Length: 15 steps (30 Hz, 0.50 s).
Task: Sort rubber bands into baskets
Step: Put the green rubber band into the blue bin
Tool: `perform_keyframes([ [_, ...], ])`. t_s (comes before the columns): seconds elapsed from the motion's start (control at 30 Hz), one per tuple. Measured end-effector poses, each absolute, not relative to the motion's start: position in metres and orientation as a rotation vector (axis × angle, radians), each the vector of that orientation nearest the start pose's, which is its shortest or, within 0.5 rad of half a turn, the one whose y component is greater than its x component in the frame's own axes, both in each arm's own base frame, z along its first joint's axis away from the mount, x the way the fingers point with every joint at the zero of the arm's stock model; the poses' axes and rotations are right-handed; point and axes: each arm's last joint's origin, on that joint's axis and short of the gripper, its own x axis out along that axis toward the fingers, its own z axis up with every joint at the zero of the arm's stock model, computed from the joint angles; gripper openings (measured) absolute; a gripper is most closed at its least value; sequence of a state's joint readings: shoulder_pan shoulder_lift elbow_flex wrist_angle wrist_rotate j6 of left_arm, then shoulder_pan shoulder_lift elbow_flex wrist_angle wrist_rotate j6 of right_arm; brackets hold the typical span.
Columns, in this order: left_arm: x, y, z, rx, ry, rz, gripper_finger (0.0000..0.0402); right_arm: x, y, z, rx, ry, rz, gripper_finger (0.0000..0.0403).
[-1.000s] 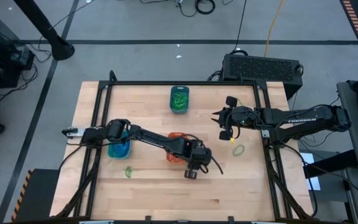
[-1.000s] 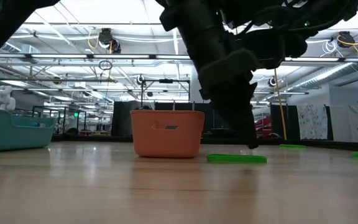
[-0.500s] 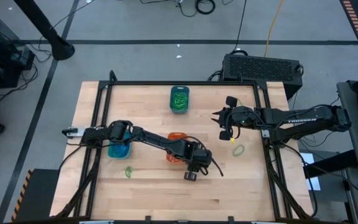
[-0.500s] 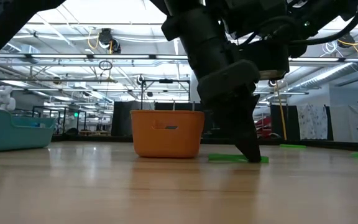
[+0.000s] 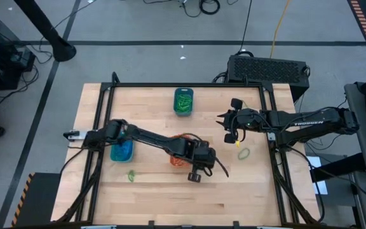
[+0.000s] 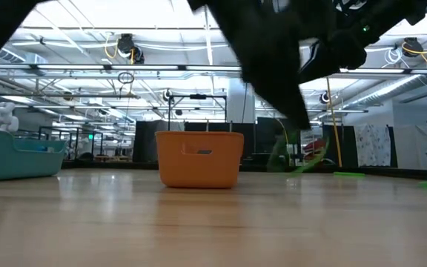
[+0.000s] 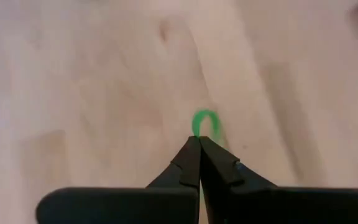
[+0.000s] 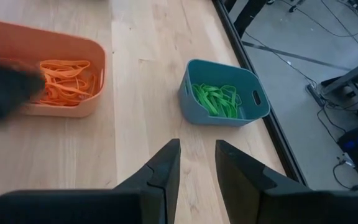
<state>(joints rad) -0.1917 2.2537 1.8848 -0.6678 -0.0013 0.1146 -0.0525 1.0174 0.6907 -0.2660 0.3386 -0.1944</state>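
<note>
My left gripper (image 5: 194, 179) hangs over the table's near middle, just right of the orange basket (image 5: 178, 159), shut on a green rubber band (image 7: 205, 121). In the low view that band (image 6: 293, 158) dangles clear of the wood. The orange basket (image 8: 48, 78) holds orange bands. The dark teal basket (image 5: 183, 102) at the far middle holds green ones. The blue basket (image 5: 121, 151) stands at the left. My right gripper (image 8: 197, 152) waits open above the table's right part, holding nothing. My left gripper pinches the green band between its two fingertips (image 7: 191, 155), slanting down from above. Only a short stretch of the loop (image 7: 197, 129) lies between the tips, and the rest curves out beyond them. The band hangs slack below the fingers, lifted clear of the table.
Three more green bands lie loose on the wood, one at the near left (image 5: 131, 175), one at the right (image 5: 243, 153) in front of my right arm and one behind it. A black frame (image 5: 183, 84) rims the table. The left arm (image 5: 151, 138) stretches across the blue and orange baskets.
My left gripper dipped onto the green band lying flat on the table, took hold of it and rose. The band has left the wood and now hangs below the fingertips.
</note>
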Motion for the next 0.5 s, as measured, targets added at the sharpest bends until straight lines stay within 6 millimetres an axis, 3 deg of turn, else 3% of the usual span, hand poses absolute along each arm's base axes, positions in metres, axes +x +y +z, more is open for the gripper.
perform_keyframes([
  [0.17, 0.457, -0.087, 0.246, 0.237, 0.971, -0.223, 0.0003, 0.210, -0.021, 0.252, -0.274, 0.645, -0.320, 0.0093],
  [0.3, 0.432, -0.073, 0.296, 0.302, 0.923, -0.117, 0.0003, 0.205, -0.021, 0.246, -0.233, 0.713, -0.331, 0.0093],
  [0.37, 0.422, -0.059, 0.311, 0.311, 0.936, -0.050, 0.0002, 0.201, -0.020, 0.241, -0.180, 0.770, -0.345, 0.0093],
  [0.5, 0.408, -0.021, 0.321, 0.286, 0.984, 0.050, 0.0002, 0.189, -0.018, 0.230, -0.005, 0.898, -0.386, 0.0093],
])
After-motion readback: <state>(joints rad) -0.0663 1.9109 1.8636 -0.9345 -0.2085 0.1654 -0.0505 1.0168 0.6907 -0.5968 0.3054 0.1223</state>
